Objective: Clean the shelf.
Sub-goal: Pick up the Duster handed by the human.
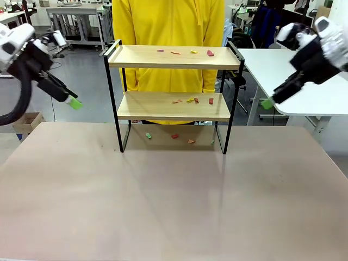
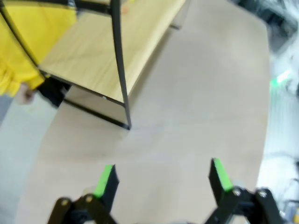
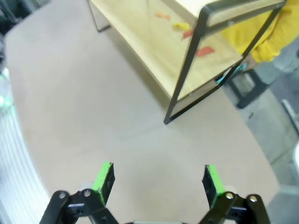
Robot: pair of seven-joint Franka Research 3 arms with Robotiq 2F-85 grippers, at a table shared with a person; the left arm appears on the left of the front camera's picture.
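Note:
The shelf (image 1: 174,57) stands at the far middle of the table, two light wooden boards in a thin black frame. Small red, orange and yellow scraps (image 1: 185,53) lie on its top board, more scraps (image 1: 190,100) on the lower board and a few on the table beneath. My left gripper (image 1: 75,102) hangs open in the air left of the shelf; its wrist view shows the shelf (image 2: 107,51) ahead. My right gripper (image 1: 266,103) hangs open to the right, with the shelf (image 3: 187,51) and its scraps (image 3: 191,35) in front. Neither gripper holds anything.
A person in a yellow top (image 1: 168,24) stands right behind the shelf, a hand (image 2: 23,95) by its left end. The beige table (image 1: 174,201) spreads wide in front of the shelf. A white table (image 1: 277,70) stands at the right, a cardboard box (image 1: 27,122) at the left.

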